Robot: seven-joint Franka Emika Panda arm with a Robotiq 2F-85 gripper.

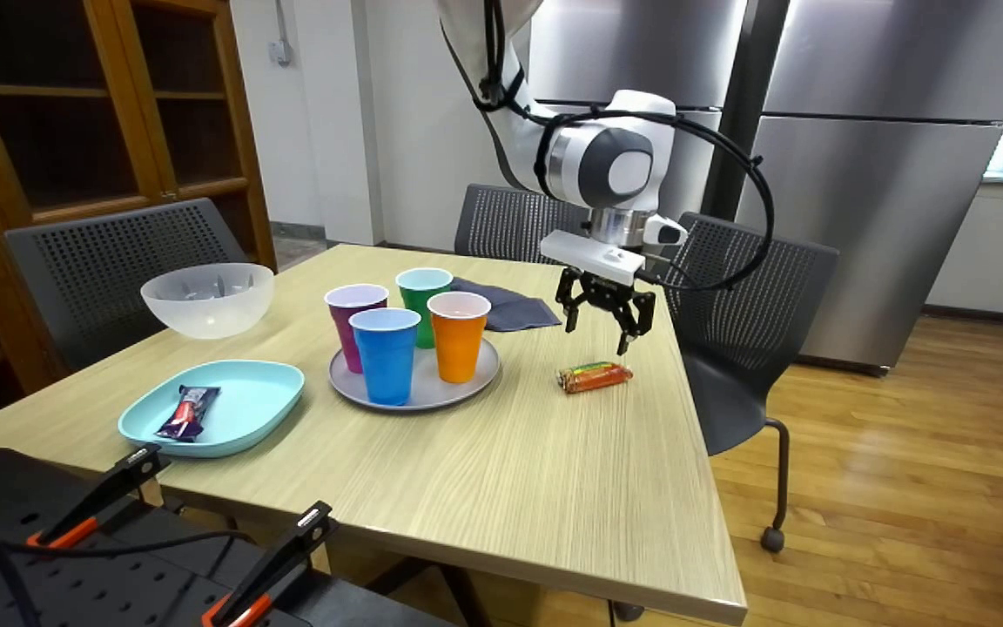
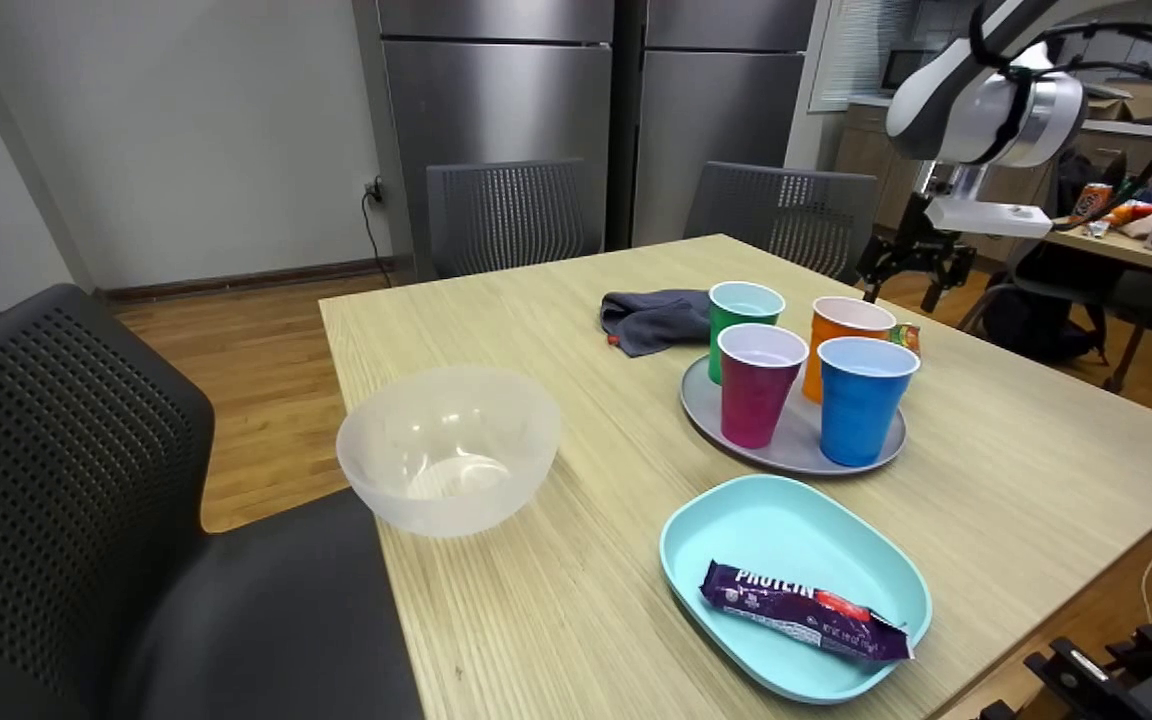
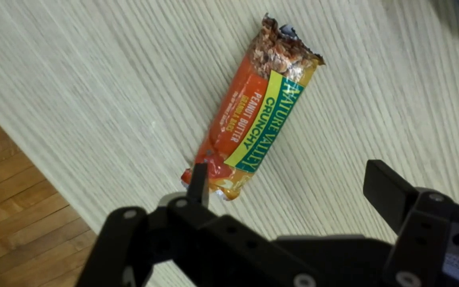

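Tool (image 3: 287,177) agape near granola bar (image 3: 250,117)

Four cups (image 1: 390,359) on a gray plate (image 2: 794,440), a frosted bowl (image 1: 205,316), a dark cloth (image 1: 514,308).

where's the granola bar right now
In an exterior view, the granola bar lies on the table, to the picture's right of the gray plate and just below the open jaws in that picture.
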